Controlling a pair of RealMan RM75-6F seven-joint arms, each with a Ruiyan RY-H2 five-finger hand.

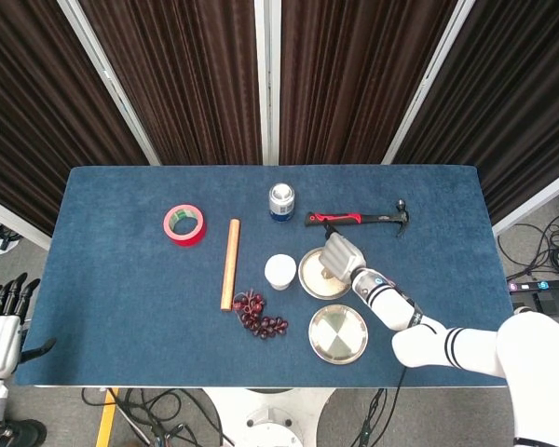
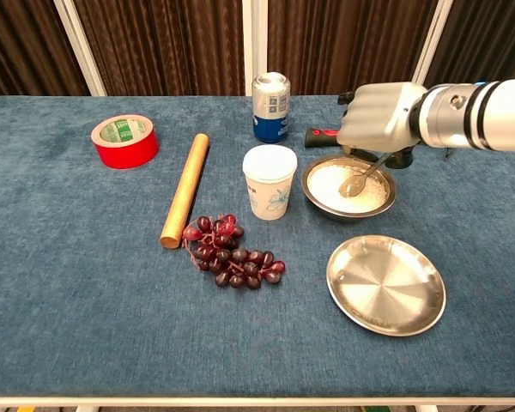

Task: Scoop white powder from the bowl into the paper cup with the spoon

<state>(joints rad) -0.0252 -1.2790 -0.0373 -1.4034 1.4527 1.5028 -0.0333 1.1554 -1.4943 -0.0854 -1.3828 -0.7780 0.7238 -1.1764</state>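
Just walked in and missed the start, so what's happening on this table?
The robot's right hand holds a spoon with its tip down in the white powder of the metal bowl. The paper cup stands just left of the bowl; whether it holds any powder cannot be seen. The left hand hangs off the table's left edge, holding nothing. The grapes, the empty metal plate and the hammer lie untouched.

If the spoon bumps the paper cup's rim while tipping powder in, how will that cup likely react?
The paper cup is tall, narrow-based, and looks empty, so it is probably light and could tip or slide. Its thin wall may dent. It stands free beside the bowl, and the left hand waits off the table, so nothing steadies it.
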